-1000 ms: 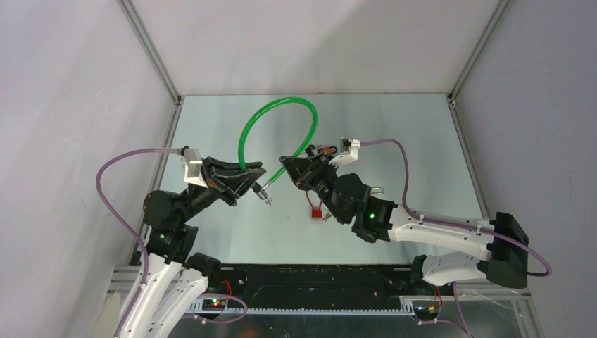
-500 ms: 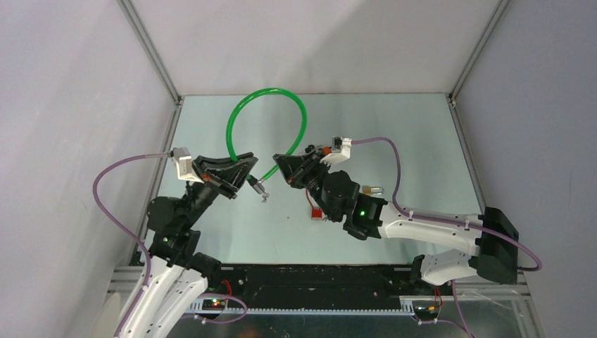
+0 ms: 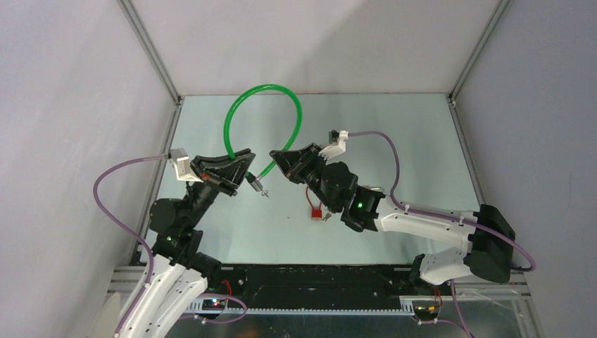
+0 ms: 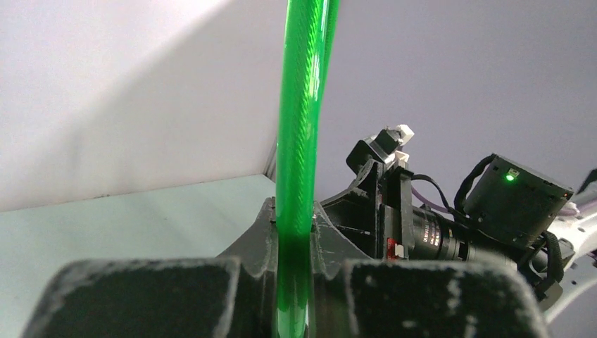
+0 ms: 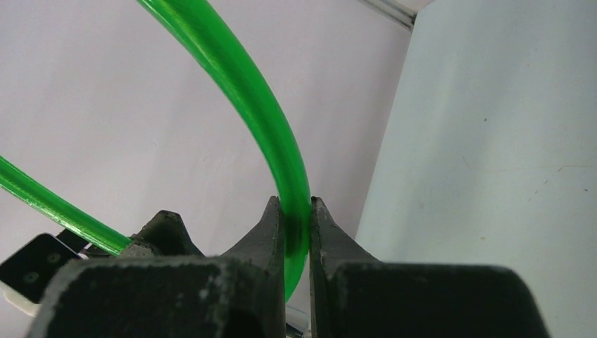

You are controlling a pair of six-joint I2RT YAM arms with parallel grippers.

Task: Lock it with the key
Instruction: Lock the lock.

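Holding the lock off the desk with both arms is the step in hand, as we judge it; the key is already up with it, sticking out of the lock body.

Top external view: the green cable lock (image 3: 262, 89) rises in a smooth arch between the two arms. The left claw (image 3: 243, 163) grips one leg of the arch and the right claw (image 3: 280, 160) grips the other. A small metal end fitting (image 3: 260, 187) hangs below and between them, clear of the desk (image 3: 415, 141). It is the lock body, with the key in its end. A red padlock with a red cable shackle lies on the desk, close under the right forearm and apart from the lock.

Left wrist view: the left claw (image 4: 292, 218) is narrowed onto the cable (image 4: 299, 141), which stands nearly upright from the pinch. The sheath is glossy, translucent and round in section, with a faint spiral weave beneath it. The finger pads (image 4: 141, 289) look rough and grey-dusted.

Right wrist view: the right claw (image 5: 296, 211) is likewise narrowed on the cable (image 5: 239, 77), which bends away to the upper left. The desk surface (image 5: 507, 141) is pale, matt and lightly scuffed.

The next move, in our judgement, calls for seating the cable ends together. One claw must then be freed for the key without the springy loop opening.
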